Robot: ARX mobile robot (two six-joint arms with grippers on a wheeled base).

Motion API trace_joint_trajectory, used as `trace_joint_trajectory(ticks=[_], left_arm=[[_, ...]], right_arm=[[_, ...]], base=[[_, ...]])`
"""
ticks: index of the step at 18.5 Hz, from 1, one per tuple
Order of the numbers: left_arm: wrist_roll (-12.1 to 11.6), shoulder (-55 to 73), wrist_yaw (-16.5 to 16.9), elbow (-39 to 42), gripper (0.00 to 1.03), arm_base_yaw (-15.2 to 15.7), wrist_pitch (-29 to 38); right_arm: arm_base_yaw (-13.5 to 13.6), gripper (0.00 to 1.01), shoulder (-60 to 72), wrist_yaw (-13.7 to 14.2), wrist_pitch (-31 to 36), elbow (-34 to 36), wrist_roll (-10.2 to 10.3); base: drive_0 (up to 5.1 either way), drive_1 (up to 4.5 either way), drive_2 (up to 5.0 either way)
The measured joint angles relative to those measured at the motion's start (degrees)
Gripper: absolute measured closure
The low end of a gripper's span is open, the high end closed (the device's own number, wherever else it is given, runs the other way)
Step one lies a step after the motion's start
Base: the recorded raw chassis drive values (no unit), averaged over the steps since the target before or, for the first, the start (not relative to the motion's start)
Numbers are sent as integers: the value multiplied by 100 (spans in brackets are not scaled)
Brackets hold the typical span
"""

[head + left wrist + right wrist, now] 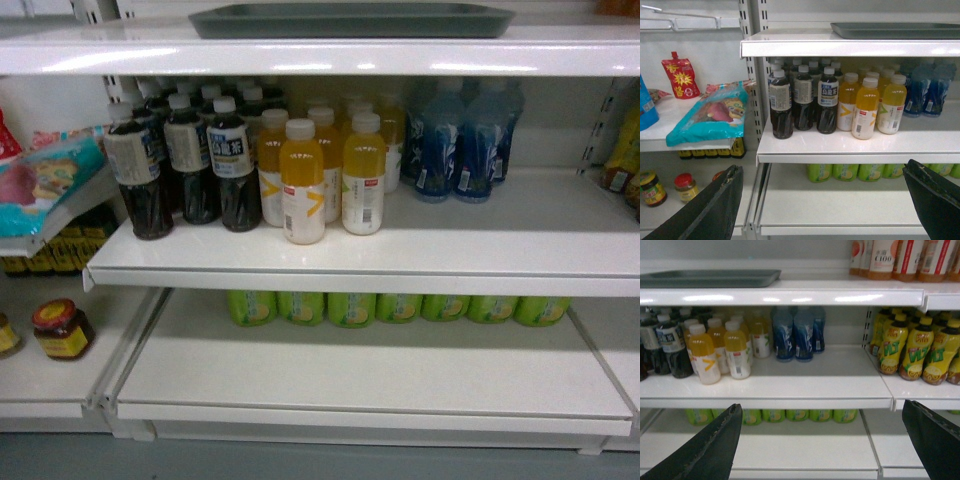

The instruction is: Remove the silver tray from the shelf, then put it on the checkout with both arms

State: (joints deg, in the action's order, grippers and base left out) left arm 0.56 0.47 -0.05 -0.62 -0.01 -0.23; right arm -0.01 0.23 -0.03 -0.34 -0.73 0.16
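Silver tray [352,20] lies flat on top shelf [320,52], above the orange juice bottles [322,175]. Left pincer [822,200] and right pincer [822,440] both spread wide, empty, well below tray.

Silver tray [897,30] on top shelf [840,48] above bottles [825,100]; end effector [822,200] fingers spread.

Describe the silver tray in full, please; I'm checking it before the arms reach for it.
The silver tray is a flat, rectangular, matte dark grey piece with rounded corners and a low raised rim, plain and unmarked; the material looks like metal or plastic, which one is unclear. It lies level on the top shelf, near the front edge, directly above the dark, yellow and blue bottles. Nothing rests on the part that shows. No gripper touches it: both sets of fingers sit low, well below that shelf. Its right side is cut off in the left wrist view.
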Motion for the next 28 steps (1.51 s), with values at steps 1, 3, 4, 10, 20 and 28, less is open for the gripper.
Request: trace_joint_trajectory(ticks=[1, 3, 4, 10, 20, 28], left_arm=[[0, 0, 4, 0, 5, 0, -2], [2, 0, -4, 0, 5, 0, 0], [0, 0, 2, 0, 5, 0, 0], [2, 0, 4, 0, 5, 0, 7], [2, 0, 7, 0, 5, 0, 4], [2, 0, 4, 0, 5, 0, 7]], right_arm=[[0, 3, 0, 2, 4, 2, 4], [0, 3, 0, -2, 2, 2, -7], [0, 3, 0, 0, 4, 2, 2], [0, 3, 0, 2, 15, 0, -2], [0, 3, 0, 2, 13, 0, -2], [0, 3, 0, 2, 9, 0, -2]], base=[[0, 0, 0], [0, 0, 0], [0, 0, 0], [0, 0, 0], [0, 0, 0], [0, 0, 0]])
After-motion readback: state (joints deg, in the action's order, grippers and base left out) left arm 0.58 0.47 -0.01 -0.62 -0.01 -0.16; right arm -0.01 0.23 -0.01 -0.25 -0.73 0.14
